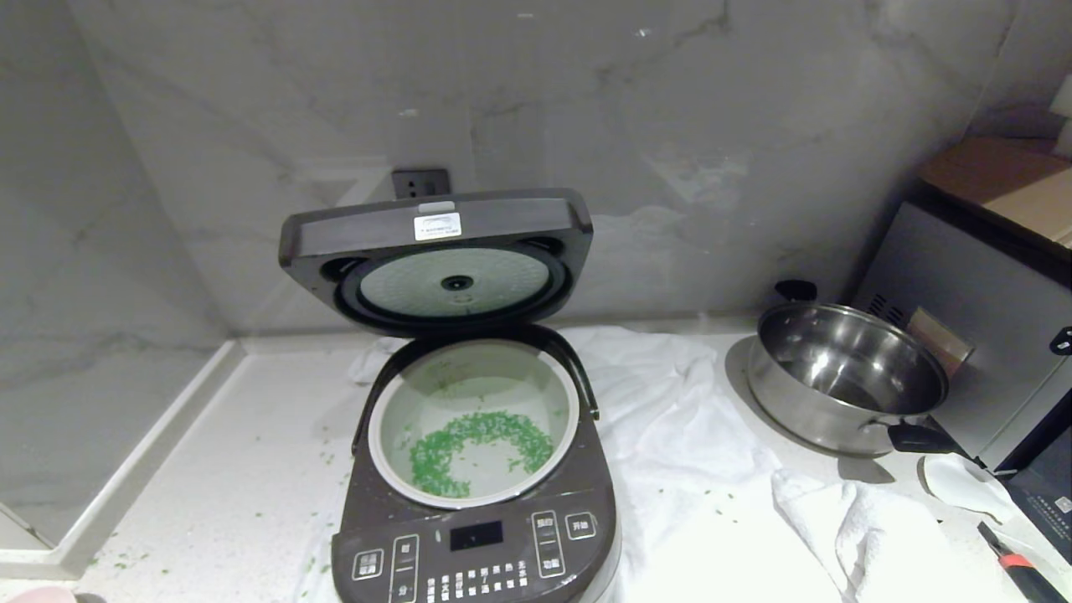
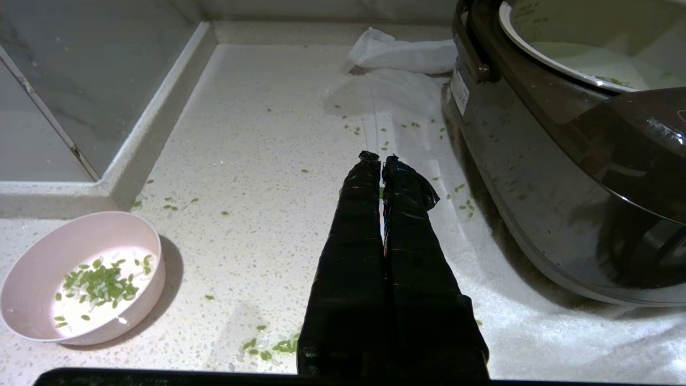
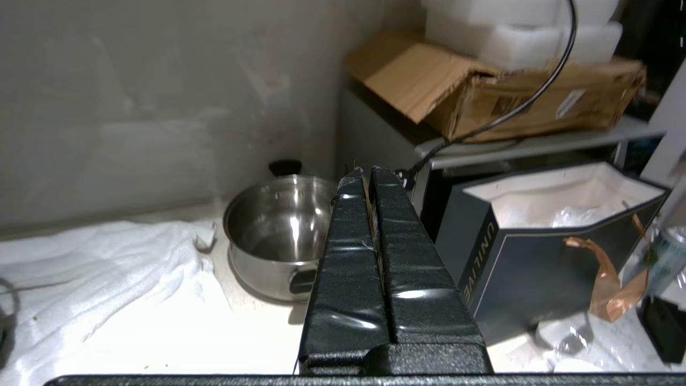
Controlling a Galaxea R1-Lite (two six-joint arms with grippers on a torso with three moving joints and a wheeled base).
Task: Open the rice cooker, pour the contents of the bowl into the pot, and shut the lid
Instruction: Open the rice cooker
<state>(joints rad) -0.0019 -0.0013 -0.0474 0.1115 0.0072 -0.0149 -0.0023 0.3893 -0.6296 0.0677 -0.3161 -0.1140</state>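
Already opened, the rice cooker (image 1: 477, 469) is seen on a white cloth (image 1: 670, 435) with green grains inside.

Its lid (image 1: 435, 251) is raised upright at the back, the silvery underside plate turned forward, and the contents of the bowl (image 1: 477, 444) are scattered in a ring across the white pot (image 1: 392, 452). A few green bits are left in the pink bowl (image 2: 37, 268), which is set on the counter (image 2: 257, 161) well apart from the cooker, on its left. The left gripper (image 2: 380, 161) is held pressed together and empty above the counter beside the cooker. The right gripper (image 3: 364, 174) is likewise closed on nothing, near a steel saucepan (image 3: 278, 236).
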